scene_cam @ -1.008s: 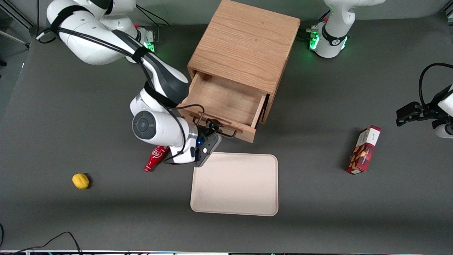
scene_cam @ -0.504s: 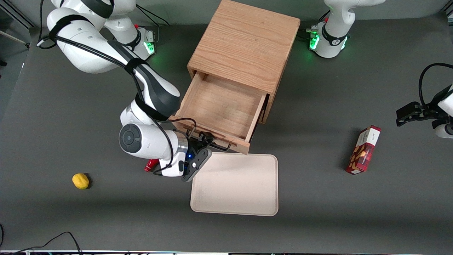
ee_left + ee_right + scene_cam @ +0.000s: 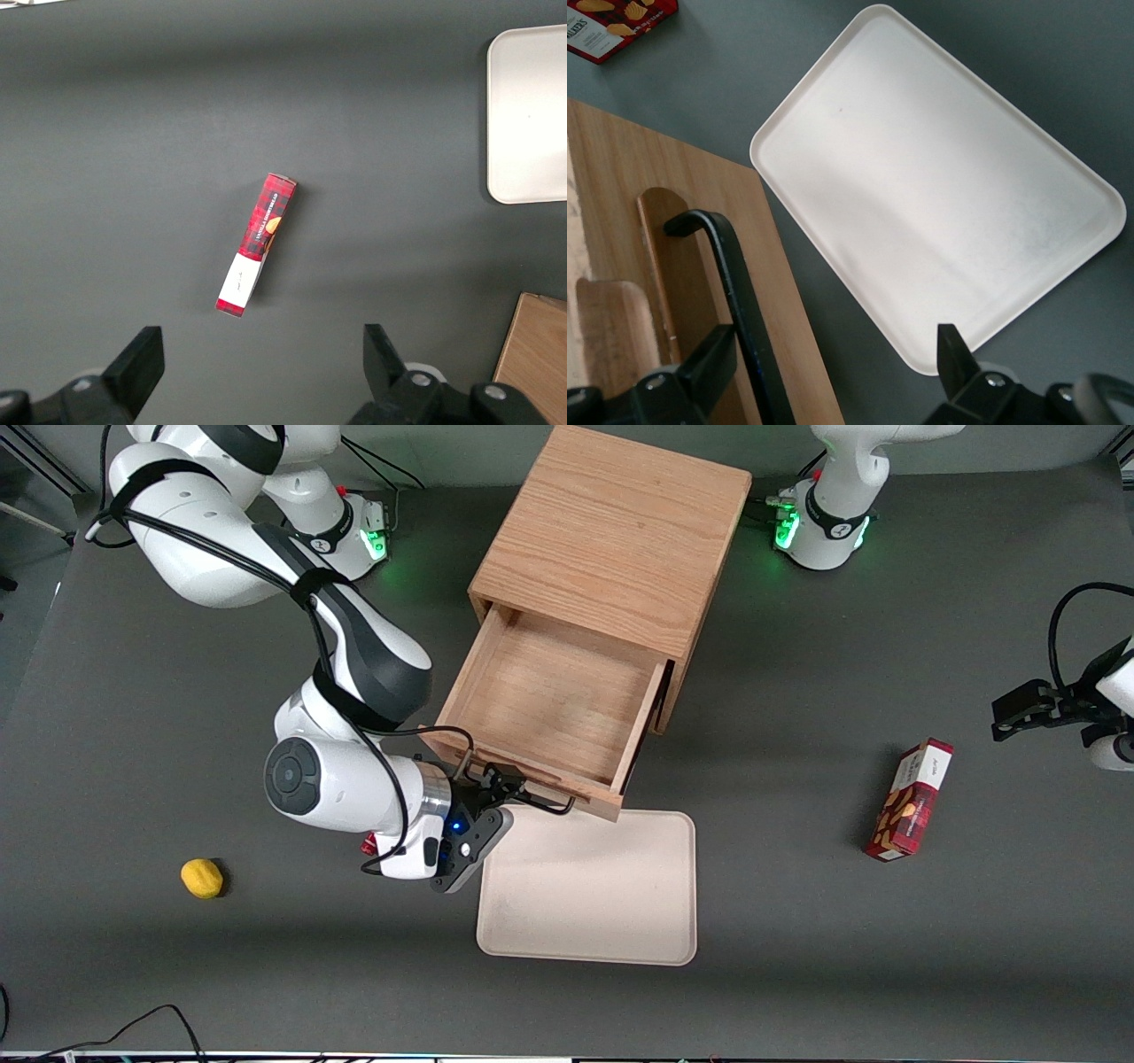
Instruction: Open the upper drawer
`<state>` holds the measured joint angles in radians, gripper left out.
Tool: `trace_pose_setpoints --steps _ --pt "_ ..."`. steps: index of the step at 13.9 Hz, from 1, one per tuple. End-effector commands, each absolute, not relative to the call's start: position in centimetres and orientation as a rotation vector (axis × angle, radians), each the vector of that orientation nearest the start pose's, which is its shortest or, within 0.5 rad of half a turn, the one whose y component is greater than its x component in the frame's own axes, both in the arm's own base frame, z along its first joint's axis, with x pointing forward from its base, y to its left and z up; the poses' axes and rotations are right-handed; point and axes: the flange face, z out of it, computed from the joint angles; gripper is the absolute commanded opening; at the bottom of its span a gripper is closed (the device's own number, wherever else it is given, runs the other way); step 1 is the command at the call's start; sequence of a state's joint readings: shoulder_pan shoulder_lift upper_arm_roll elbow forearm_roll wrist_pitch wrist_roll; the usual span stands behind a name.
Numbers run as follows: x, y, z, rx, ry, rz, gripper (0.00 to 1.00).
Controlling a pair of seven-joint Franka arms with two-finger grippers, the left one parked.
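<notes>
The wooden cabinet (image 3: 611,531) stands at the middle of the table. Its upper drawer (image 3: 549,691) is pulled well out toward the front camera, and its bare wood-lined tray shows. The thin black wire handle (image 3: 540,804) runs along the drawer front (image 3: 602,230). My right gripper (image 3: 498,786) is at that handle, open. In the right wrist view the gripper (image 3: 829,347) has its fingers wide apart, and the handle (image 3: 740,292) passes between them, close against one finger (image 3: 709,363). The lower drawer is hidden under the upper one.
A cream tray (image 3: 589,886) lies just in front of the drawer front, nearer the front camera. A red bottle (image 3: 368,843) peeks out from under my wrist. A lemon (image 3: 202,878) lies toward the working arm's end, a red cracker box (image 3: 911,802) toward the parked arm's.
The upper drawer has slid farther out of the cabinet toward the front camera. My right gripper and wrist moved with it and now cover most of the red bottle.
</notes>
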<state>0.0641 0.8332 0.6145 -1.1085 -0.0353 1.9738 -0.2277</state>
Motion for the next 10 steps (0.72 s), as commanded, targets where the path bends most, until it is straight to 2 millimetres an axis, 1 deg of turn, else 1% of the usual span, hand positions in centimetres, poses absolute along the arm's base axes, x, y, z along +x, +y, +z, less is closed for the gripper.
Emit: trace_pose_setpoints --steps 1,2,6,8,10 --pt "69.1 34.6 38.2 -2.544 -0.947 -0.101 1.00" --pt "69.4 34.2 37.7 -2.556 -0.941 -0.099 1.00" --pt "70.8 33.2 38.1 -2.546 -0.943 -0.152 1.00" --pt "70.9 32.8 38.4 -2.547 -0.939 -0.147 1.00" --pt "70.4 32.8 39.8 -2.551 -0.960 -0.118 1.00"
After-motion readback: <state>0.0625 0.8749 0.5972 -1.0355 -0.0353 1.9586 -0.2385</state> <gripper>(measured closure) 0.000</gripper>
